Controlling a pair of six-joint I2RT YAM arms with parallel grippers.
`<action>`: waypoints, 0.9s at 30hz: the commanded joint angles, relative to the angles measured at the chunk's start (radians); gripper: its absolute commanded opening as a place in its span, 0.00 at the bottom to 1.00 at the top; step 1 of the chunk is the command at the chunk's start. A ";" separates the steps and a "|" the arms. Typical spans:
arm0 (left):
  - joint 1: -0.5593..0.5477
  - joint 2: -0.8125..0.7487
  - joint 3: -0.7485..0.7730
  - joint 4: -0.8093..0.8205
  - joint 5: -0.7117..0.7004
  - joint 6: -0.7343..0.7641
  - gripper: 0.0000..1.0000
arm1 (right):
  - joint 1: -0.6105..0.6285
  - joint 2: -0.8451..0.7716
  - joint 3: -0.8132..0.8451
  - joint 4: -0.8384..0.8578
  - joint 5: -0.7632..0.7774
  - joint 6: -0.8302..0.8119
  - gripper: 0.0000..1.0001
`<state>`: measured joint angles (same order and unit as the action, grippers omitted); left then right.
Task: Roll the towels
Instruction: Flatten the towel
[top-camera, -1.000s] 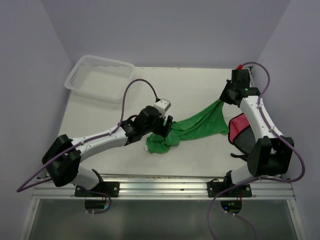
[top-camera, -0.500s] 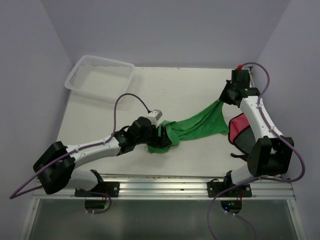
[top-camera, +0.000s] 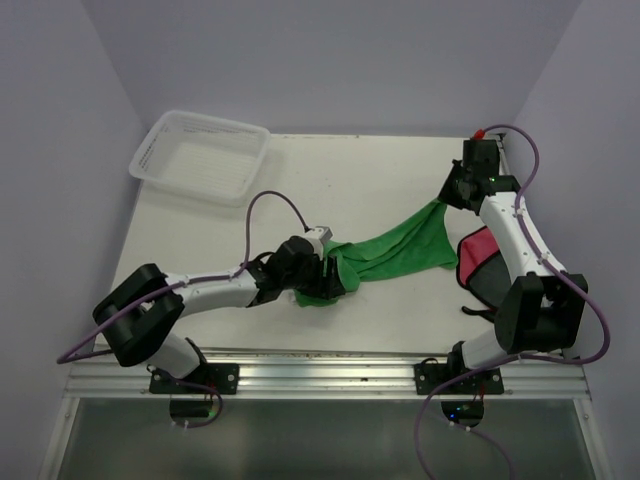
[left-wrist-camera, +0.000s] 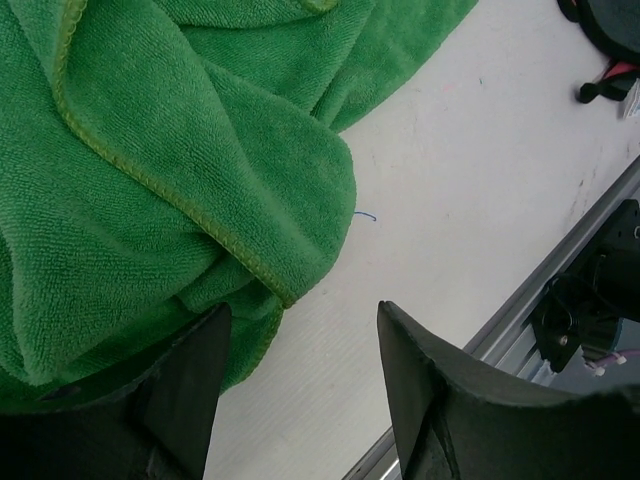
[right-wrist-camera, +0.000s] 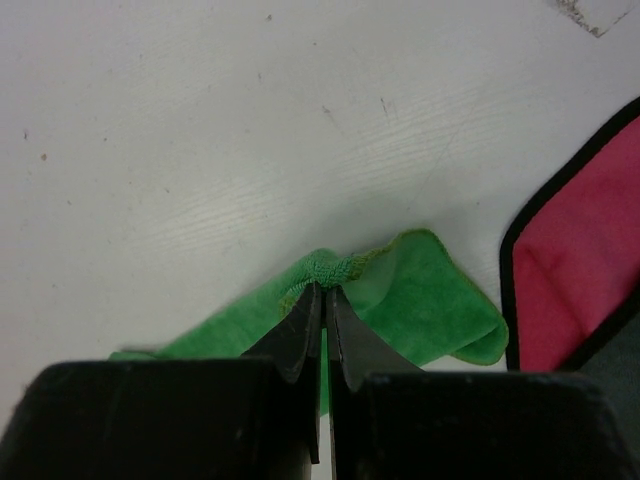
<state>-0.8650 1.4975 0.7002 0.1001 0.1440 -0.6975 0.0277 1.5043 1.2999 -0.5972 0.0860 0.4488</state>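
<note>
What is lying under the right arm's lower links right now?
The red towel, lying on the table; the arm hides its right side. Farther out, the right gripper pinches a corner of the green towel.

You have a bright green towel (top-camera: 395, 250) with a fine ribbed pile and a yellower green stitched hem. Beside it is a red towel (right-wrist-camera: 575, 260) edged in black, dark grey on its underside. The bench (top-camera: 340, 180) is white with faint scuffs, and the basket (top-camera: 200, 155) is white mesh. The left arm (top-camera: 210, 290) and right arm (top-camera: 520, 235) are white with black joints. The left tool (left-wrist-camera: 300, 340) and right tool (right-wrist-camera: 322, 292) are black. The walls (top-camera: 330, 60) are pale lilac.
</note>
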 joint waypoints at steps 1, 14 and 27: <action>-0.003 0.021 0.044 0.082 0.006 -0.017 0.64 | -0.002 -0.010 -0.011 0.042 -0.014 -0.004 0.00; -0.003 0.082 0.048 0.138 -0.001 -0.034 0.51 | -0.002 -0.012 -0.031 0.060 -0.025 0.002 0.00; -0.003 0.076 0.047 0.144 0.000 -0.048 0.33 | -0.002 -0.009 -0.039 0.062 -0.025 0.002 0.00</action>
<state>-0.8650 1.5913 0.7162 0.1864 0.1455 -0.7338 0.0277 1.5043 1.2675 -0.5671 0.0780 0.4496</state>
